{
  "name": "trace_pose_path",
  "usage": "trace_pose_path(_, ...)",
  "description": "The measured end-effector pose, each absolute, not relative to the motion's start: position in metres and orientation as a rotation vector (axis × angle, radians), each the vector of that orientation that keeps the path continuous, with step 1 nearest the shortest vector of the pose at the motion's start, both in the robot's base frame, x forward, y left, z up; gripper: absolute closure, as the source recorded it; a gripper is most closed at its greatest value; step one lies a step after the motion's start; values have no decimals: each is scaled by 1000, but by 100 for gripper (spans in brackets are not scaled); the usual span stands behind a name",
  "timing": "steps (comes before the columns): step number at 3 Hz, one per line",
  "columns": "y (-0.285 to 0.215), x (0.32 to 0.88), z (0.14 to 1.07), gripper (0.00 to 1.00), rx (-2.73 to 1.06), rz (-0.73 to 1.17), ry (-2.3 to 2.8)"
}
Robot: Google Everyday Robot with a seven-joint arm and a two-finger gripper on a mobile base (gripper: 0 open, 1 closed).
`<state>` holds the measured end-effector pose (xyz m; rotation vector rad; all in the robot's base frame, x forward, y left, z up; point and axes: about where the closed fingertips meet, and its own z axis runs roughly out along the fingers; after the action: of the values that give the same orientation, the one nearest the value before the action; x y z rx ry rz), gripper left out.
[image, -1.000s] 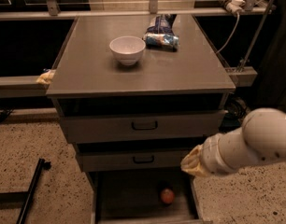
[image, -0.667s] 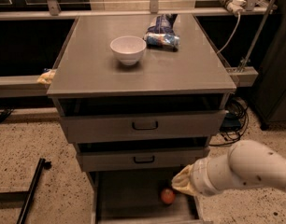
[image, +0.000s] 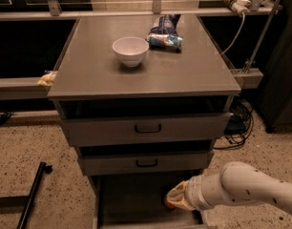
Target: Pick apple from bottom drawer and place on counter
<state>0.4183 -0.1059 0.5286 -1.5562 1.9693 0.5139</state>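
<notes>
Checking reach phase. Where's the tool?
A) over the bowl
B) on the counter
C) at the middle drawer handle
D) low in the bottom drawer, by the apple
D: the tool is low in the open bottom drawer, right beside the apple.

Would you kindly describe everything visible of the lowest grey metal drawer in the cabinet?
The lowest grey metal drawer stands pulled open beneath a shallower grey drawer with a black handle. It looks deep, with a plain flat grey floor and a thin side wall; its front runs out of view. The robot's cream-tipped tool reaches into its right side, low over the floor. A sliver of a small red-orange apple shows at the tool's tip, lying on the floor.
</notes>
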Motion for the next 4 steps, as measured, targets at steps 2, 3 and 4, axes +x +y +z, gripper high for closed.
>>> trace_pose_path(2, -127, 418, 463, 100, -1642, 396, 2009)
trace_pose_path(3, -156, 427, 390, 100, -1672, 375, 2007)
trace_pose_path(4, -179, 464, 304, 100, -1637, 420, 1987)
